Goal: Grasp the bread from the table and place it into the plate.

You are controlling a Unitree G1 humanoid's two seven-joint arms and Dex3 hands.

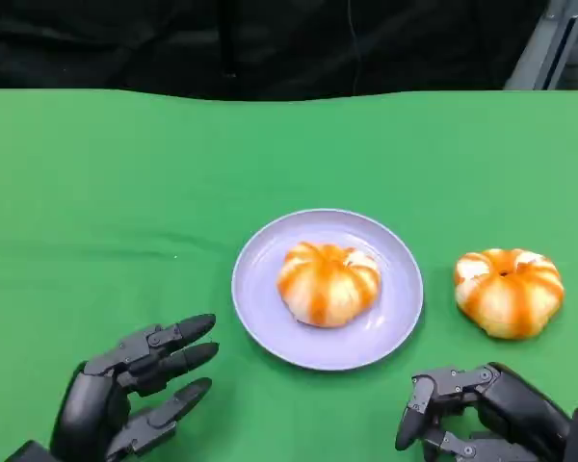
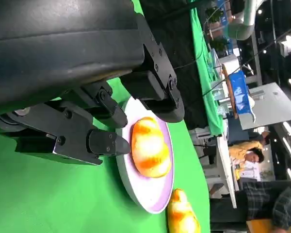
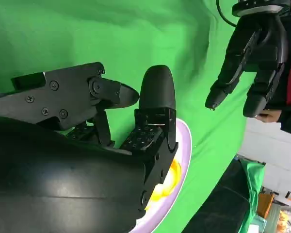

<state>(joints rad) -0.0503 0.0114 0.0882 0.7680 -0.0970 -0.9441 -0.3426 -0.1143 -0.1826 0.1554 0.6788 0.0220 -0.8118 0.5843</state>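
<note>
Bread, a round orange-striped glazed bun [image 1: 508, 292], lay on the green table just right of the lavender plate [image 1: 260, 308]. I had my right hand [image 1: 482, 414] nearest, just below it, empty with fingers curled; left hand [image 1: 135, 385] lay released, splayed.

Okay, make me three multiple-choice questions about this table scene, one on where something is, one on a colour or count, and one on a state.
1. Where is the second bread?
A. on the green table beside the plate's right edge
B. on the plate
C. in a hand

2. What colour is the plate?
A. red
B. lavender
C. black

3. What is the left hand doing?
A. holding bread
B. pressing the plate
C. holding nothing, fingers apart

Answers: 1 A, it lies on the cloth; 2 B, pale purple rim; 3 C, nothing between its fingers.
</note>
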